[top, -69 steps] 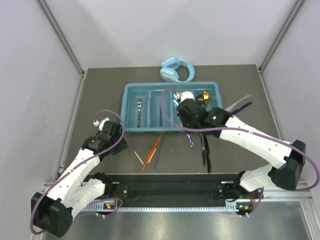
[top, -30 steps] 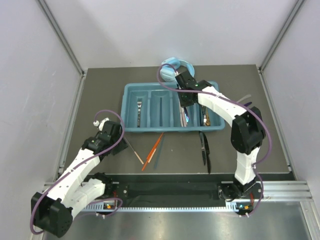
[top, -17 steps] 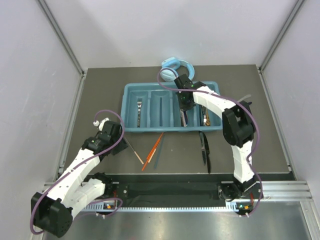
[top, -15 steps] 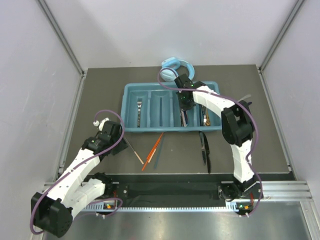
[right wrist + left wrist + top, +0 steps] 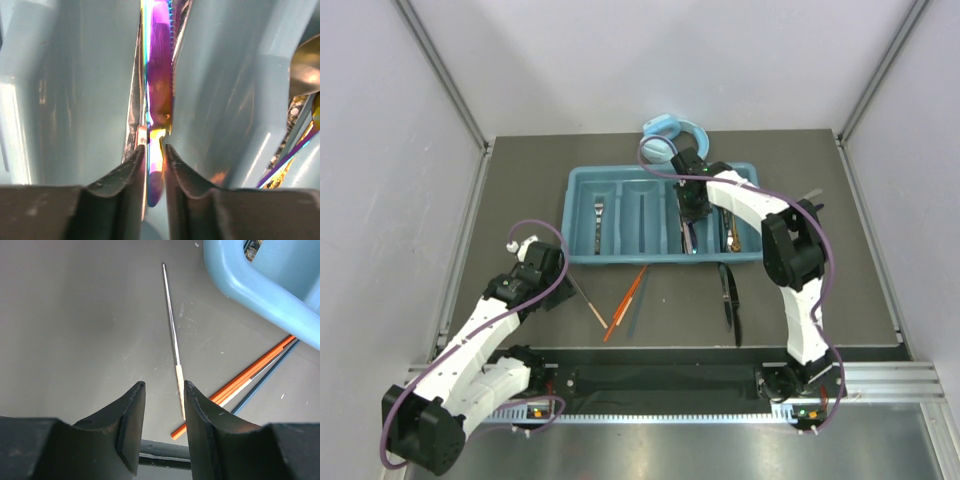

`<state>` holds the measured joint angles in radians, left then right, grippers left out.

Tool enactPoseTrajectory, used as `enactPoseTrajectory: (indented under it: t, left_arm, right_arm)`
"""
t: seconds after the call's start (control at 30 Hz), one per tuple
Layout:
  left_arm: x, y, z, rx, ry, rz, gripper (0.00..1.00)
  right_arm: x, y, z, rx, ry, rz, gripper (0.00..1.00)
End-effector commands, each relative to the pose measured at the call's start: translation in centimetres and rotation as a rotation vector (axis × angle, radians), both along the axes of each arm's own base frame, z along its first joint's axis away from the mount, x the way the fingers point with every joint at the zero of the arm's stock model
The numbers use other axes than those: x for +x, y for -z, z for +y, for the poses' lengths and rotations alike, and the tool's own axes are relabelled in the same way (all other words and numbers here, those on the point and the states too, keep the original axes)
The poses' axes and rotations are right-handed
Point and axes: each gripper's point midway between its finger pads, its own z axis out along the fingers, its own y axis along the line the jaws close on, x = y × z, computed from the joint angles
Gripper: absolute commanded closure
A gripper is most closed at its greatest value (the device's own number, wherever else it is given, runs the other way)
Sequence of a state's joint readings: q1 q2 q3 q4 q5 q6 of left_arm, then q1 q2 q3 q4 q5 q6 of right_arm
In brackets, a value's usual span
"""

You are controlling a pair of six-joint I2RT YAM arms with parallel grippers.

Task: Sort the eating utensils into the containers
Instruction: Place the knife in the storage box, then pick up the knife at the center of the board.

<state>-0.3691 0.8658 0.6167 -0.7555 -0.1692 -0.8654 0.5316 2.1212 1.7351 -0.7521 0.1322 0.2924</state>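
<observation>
We see the teal cutlery tray (image 5: 620,171) lying crosswise at the middle of the table (image 5: 520,200), its four long compartments running front to back. The leftmost compartment holds a silver fork (image 5: 598,214), lying along it. The rightmost holds gold spoons (image 5: 732,238). The right gripper (image 5: 689,215) reaches down into the third compartment from the left, and between its fingers lies the purple knife (image 5: 159,85). The knife is slim, with an iridescent sheen running from violet to yellow and a serrated edge, and it lies lengthwise along the compartment floor beside a silvery piece. The fingers stand close on either side of its handle, but we cannot tell whether the pads press on it or stand just clear. The left gripper (image 5: 163,386) hangs over bare table with its jaws parted and nothing between them. On the table in front of the tray lie a silver-and-tan chopstick (image 5: 172,335), the orange chopsticks (image 5: 628,298) and the dark knives (image 5: 728,300). Light blue headphones (image 5: 670,135) sit behind the tray.
</observation>
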Motion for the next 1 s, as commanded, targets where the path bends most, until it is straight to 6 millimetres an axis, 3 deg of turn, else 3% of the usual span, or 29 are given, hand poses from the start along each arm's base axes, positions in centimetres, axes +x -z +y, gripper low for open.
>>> enactPoseTrajectory:
  t: [0.0, 0.2, 0.3, 0.33, 0.47, 0.57, 0.6, 0.67, 0.7, 0.77, 0.8, 0.97]
  left_arm:
    - [0.3, -0.2, -0.1, -0.010, -0.003, -0.029, 0.58]
    - [0.4, 0.0, -0.2, -0.011, 0.004, -0.025, 0.59]
    - [0.4, -0.2, -0.2, -0.011, 0.003, -0.029, 0.59]
    - [0.4, -0.2, -0.1, -0.008, 0.002, -0.030, 0.59]
    - [0.5, -0.1, -0.1, -0.005, 0.001, -0.030, 0.58]
    - [0.5, 0.0, -0.1, -0.005, 0.002, -0.027, 0.58]
    - [0.5, 0.1, -0.1, -0.004, 0.002, -0.024, 0.58]
    - [0.6, 0.1, -0.3, -0.010, 0.009, -0.025, 0.58]
    - [0.5, 0.3, -0.5, -0.015, 0.022, -0.019, 0.58]
    - [0.6, 0.2, -0.9, -0.028, 0.043, -0.026, 0.58]
    - [0.5, 0.2, -0.7, -0.024, 0.038, -0.023, 0.58]
    - [0.5, 0.2, -0.6, -0.021, 0.030, -0.026, 0.58]
  right_arm:
    - [0.6, -5.4, -0.1, 0.074, 0.028, -0.103, 0.72]
    - [-0.7, -8.7, -1.0, 0.100, 0.039, -0.155, 0.69]
    - [-1.6, -12.5, -1.9, 0.126, 0.054, -0.237, 0.69]
    - [-2.3, -14.8, -2.5, 0.144, 0.059, -0.285, 0.68]
    - [-5.7, -18.2, -4.5, 0.145, 0.037, -0.326, 0.67]
    - [-10.2, -16.8, -5.4, 0.137, -0.003, -0.263, 0.66]
    - [-12.0, -14.2, -6.1, 0.113, -0.005, -0.201, 0.66]
    - [-14.6, -13.5, -6.0, 0.153, -0.003, -0.194, 0.66]
    - [-16.4, -10.8, -6.6, 0.131, 0.005, -0.143, 0.65]
    - [-18.4, -10.1, -6.5, 0.177, 0.034, -0.143, 0.64]
    - [-19.6, -8.4, -7.0, 0.164, 0.045, -0.110, 0.63]
    - [-22.2, -6.6, -7.0, 0.197, 0.068, -0.096, 0.62]
